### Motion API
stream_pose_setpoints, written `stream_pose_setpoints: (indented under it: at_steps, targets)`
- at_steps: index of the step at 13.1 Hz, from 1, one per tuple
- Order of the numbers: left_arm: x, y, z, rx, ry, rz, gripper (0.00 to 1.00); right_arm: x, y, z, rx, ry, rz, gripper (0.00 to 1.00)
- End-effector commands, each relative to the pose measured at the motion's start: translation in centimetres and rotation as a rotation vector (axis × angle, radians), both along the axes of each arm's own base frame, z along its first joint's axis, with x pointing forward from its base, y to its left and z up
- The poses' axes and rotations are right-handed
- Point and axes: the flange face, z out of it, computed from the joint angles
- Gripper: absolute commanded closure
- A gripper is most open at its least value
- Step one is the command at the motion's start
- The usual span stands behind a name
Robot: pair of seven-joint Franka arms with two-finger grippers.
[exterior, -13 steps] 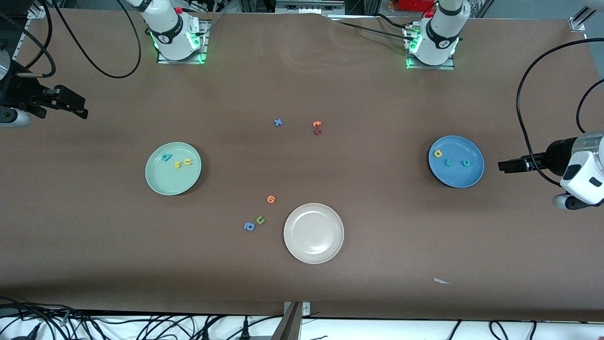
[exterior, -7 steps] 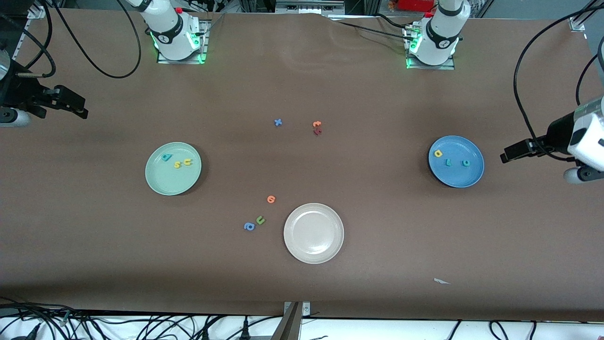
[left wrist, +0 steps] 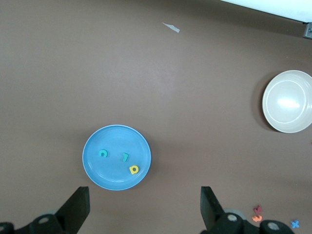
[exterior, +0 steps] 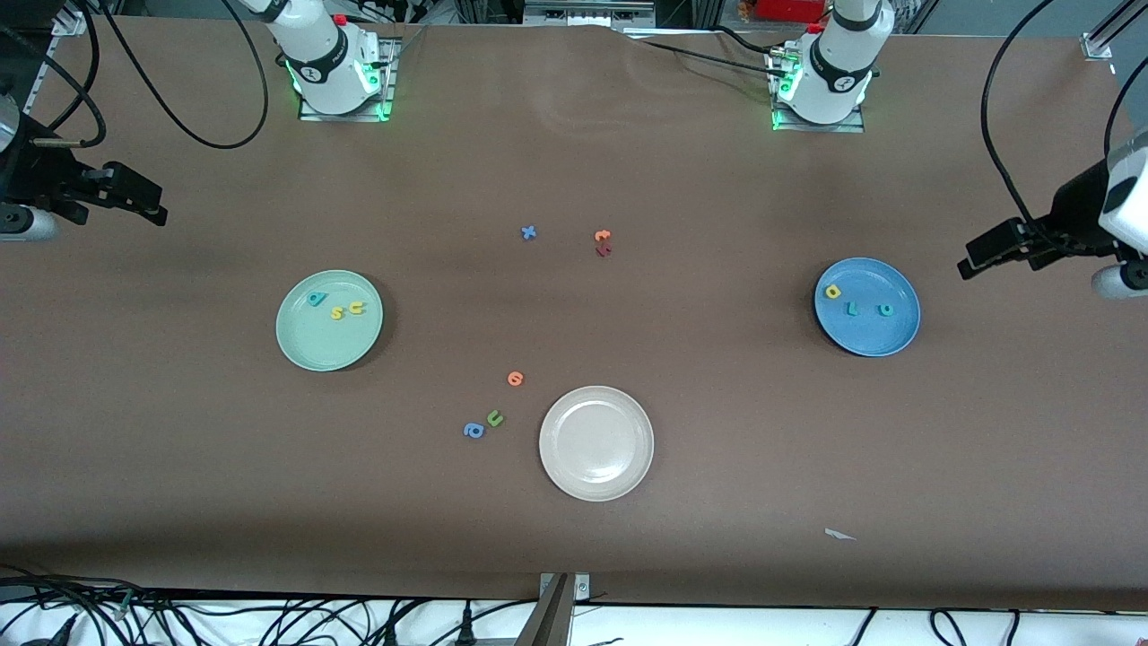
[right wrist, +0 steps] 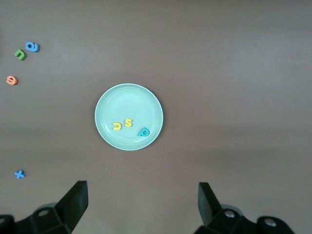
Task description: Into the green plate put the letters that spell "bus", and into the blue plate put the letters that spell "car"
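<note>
— So, where do the "bus" letters lie?
— All three are in the green plate (exterior: 329, 320), toward the right arm's end of the table. The teal "b" (exterior: 316, 299), the yellow "s" (exterior: 337, 313) and the yellow "u" (exterior: 357, 308) sit in a short row across the plate's middle, close together but apart. The "u" lies on its side, its open end turned away from the "s".
— And "car"?
— In the blue plate (exterior: 900, 336), toward the left arm's end. The yellow "a" (exterior: 833, 291), the thin "r" (exterior: 853, 309) and the teal "c" (exterior: 885, 309) form a loose line, the "a" farthest from the front camera. Which way the "r" stem points I cannot tell.
— The grippers?
— The left gripper (exterior: 973, 261) hangs over bare table beside the blue plate, jaws spread wide, nothing between them. The right gripper (exterior: 154, 211) waits at its end of the table, fingers wide apart and empty.
— Anything else on the table?
— A cream-white plate (exterior: 596, 489) nearest the front camera, and beside it a blue "a" (exterior: 473, 431), an olive-green "u" (exterior: 494, 418) and an orange letter (exterior: 515, 379).
</note>
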Motion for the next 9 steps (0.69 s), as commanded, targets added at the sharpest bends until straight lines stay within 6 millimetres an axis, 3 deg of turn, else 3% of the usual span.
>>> stream_pose_setpoints:
  at_steps: [1,9]
  targets:
    - [-0.86,1.22,0.04,-0.029,-0.016,0.005,0.00,-0.22,-0.12,0.62,-0.005,0.002,0.001,0.00]
    - [-0.84,1.64,0.41,-0.031,-0.018,0.020,0.00,-0.22,-0.12,0.62,-0.005,0.002,0.005,0.00]
